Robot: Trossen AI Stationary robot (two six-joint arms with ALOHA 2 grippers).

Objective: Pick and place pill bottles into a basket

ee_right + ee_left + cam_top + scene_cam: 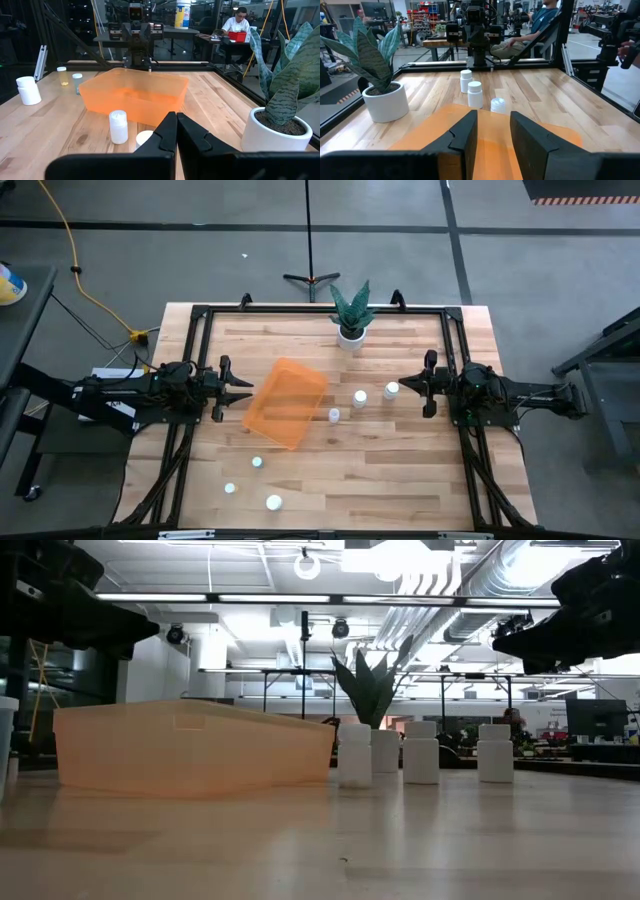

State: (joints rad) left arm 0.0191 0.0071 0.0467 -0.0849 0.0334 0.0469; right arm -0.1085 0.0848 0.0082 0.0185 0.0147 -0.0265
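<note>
The translucent orange basket (287, 402) lies on the wooden table left of the middle, turned at a slant. Three white pill bottles (391, 390) (360, 397) (334, 416) stand upright to its right, and three more (257, 463) (230, 489) (273, 502) stand near the front left. My left gripper (248, 391) is open and empty, held level just left of the basket; its fingers (465, 135) point over the basket (490, 130). My right gripper (405, 385) is shut and empty, held level beside the rightmost bottle, above the table.
A white pot with a green plant (350, 330) stands at the table's far edge. A black frame (200, 315) runs around the table top. People sit beyond the table in the wrist views. Bare wood lies at the front right (400, 480).
</note>
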